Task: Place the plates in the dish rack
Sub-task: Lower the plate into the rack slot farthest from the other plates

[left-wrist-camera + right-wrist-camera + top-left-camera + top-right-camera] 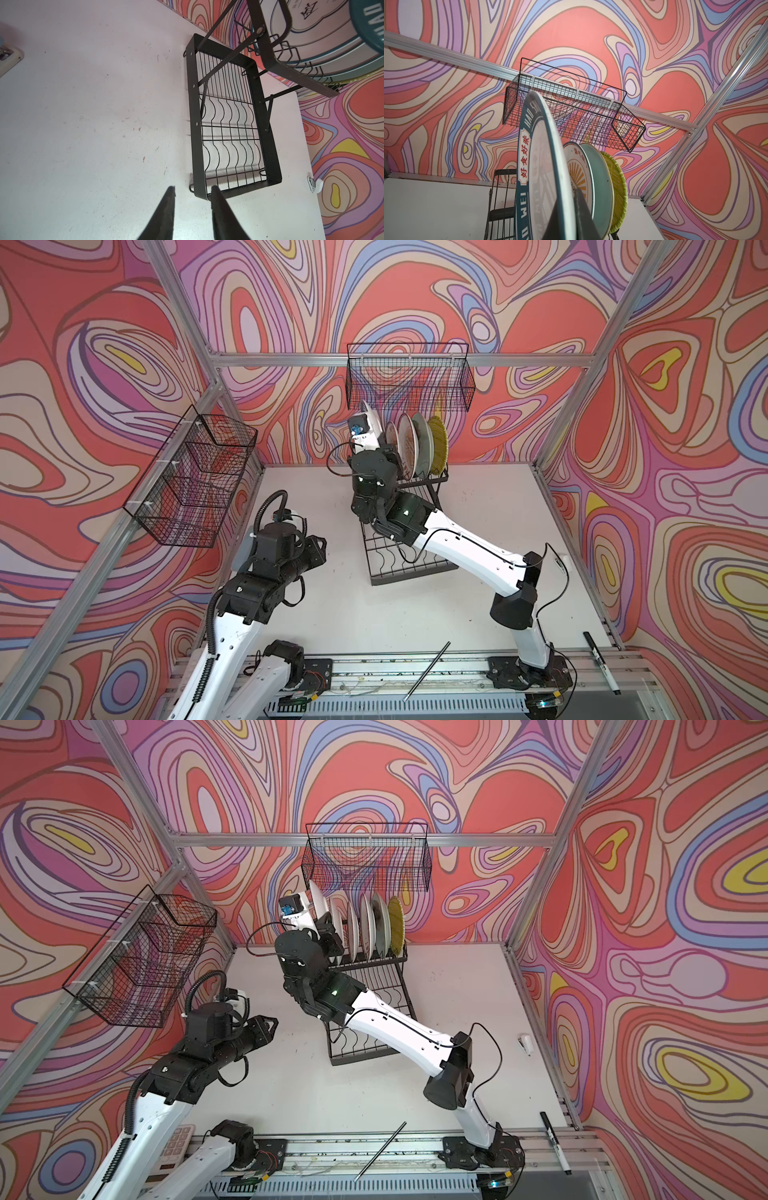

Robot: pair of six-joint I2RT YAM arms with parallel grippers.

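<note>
My right gripper point(569, 199) is shut on the rim of a plate with a dark teal lettered rim point(539, 166). In both top views this plate point(371, 418) point(319, 898) stands on edge, tilted, at the left end of the dish rack's upper tier point(374, 959). Whether it sits in a slot is hidden by the arm. Several plates stand upright beside it, among them a sunburst one point(579, 178), a pale green one point(424, 439) and a yellow one point(438, 443). My left gripper point(193, 188) hangs open and empty over the table by a corner of the rack's lower tray point(195, 124).
A black mesh basket point(409, 377) hangs on the back wall just above the plates. Another mesh basket point(191, 481) is on the left wall. A black rod point(428, 670) and a marker point(598, 659) lie near the front rail. A small white object point(563, 562) lies at the table's right edge.
</note>
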